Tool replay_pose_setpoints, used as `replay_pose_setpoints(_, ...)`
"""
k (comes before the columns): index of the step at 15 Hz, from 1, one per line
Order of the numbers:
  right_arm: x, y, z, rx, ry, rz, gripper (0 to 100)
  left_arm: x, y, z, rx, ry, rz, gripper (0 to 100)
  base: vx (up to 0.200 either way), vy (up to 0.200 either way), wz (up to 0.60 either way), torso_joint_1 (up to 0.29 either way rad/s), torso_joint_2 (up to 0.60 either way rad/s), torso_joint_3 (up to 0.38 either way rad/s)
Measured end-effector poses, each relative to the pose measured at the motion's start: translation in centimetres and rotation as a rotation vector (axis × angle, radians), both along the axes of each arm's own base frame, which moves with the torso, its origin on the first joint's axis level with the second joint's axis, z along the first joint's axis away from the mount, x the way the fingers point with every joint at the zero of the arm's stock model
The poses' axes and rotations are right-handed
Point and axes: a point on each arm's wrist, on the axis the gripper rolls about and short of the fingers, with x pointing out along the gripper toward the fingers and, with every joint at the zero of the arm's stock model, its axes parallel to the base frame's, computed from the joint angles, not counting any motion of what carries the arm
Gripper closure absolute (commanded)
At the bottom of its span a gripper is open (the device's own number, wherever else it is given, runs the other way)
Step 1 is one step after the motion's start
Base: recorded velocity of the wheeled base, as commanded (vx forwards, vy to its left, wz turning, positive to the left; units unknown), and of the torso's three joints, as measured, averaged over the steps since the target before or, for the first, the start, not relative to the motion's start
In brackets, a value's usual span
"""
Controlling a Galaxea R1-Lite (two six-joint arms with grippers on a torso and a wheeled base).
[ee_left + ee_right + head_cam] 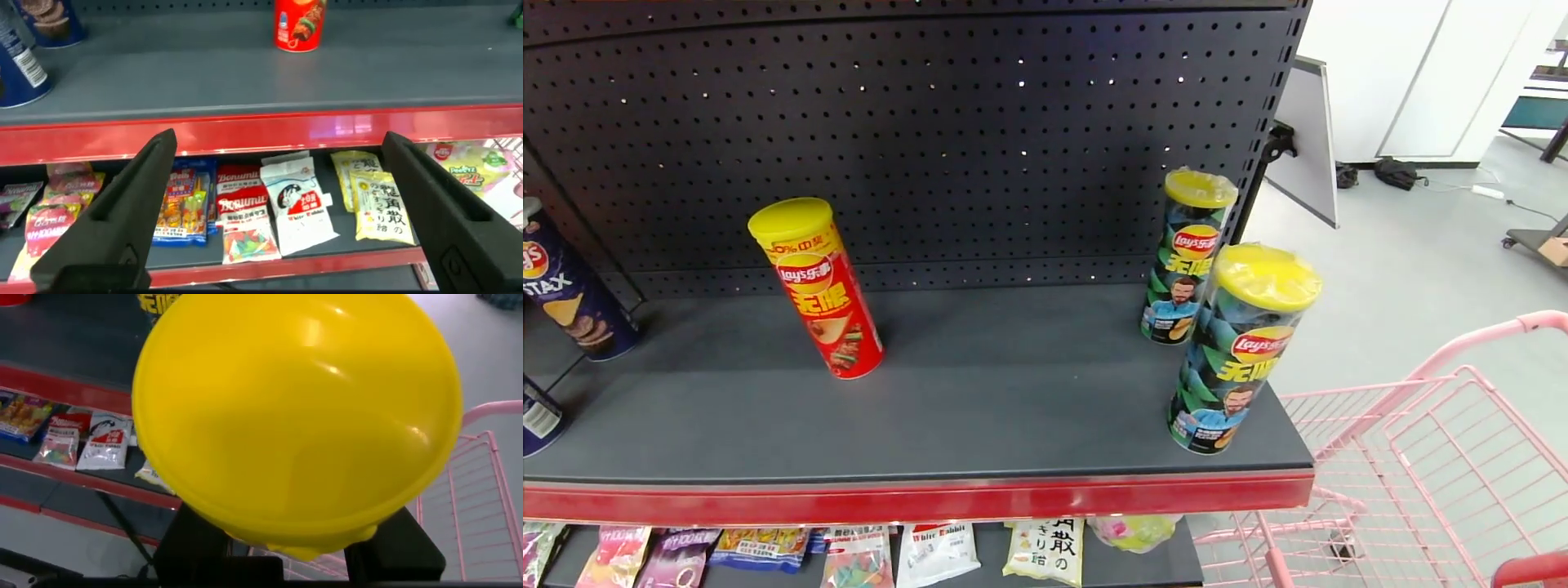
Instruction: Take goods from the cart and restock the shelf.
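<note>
The right jaws (292, 559) pinch one yellow-lidded can (298, 416) low down, a dark finger (192, 547) showing on each side beneath the lid. This held can sits off the shelf's front edge, with the lower tier's packets on one side of it and pink cart wire on the other. The left jaws (278, 155) are spread wide with nothing between them. They face the shelf's red front lip, and their two fingers (122, 212) frame the packets one tier below. On the shelf (1013, 392) stand five cans. One red can (817, 286) is left of the shelf's middle and leans a little. Two green cans with yellow lids are at the shelf's right end, one (1186, 257) by the pegboard back (931, 147) and the other (1241, 351) near the front corner. Two blue cans are at the shelf's left end, one (568, 294) further back and one (539, 412) at the front, cut by the frame. Under the shelf runs one row of snack packets (935, 551), too overlapped to count surely. One pink cart (1421, 457) stands just off the shelf's right end.
</note>
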Motion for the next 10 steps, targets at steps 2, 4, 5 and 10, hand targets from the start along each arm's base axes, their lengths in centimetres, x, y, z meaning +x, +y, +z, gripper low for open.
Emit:
replay_pose_setpoints(2,-0.3,0.0,-0.2,0.006,-0.015,0.003,100,0.0,0.0,0.0,0.0,0.0,0.001,0,0.0,0.2,0.0,-0.005,0.0,0.002)
replay_pose_setpoints(4,-0.7,0.0,-0.4,0.048,-0.015,0.074,100,0.0,0.0,0.0,0.001,0.001,-0.001,0,0.0,0.2,0.0,0.015,0.01,0.0)
replay_pose_setpoints(5,-0.9,-0.1,-0.6,0.055,-0.017,0.09,100,0.0,0.0,0.0,0.001,0.0,0.0,0,0.0,0.2,0.0,-0.002,0.0,0.002)
replay_pose_setpoints(10,-1.2,-0.2,-1.2,0.057,-0.022,0.106,100,0.0,0.0,0.0,0.001,-0.001,0.0,0,0.0,0.2,0.0,0.001,0.0,0.004)
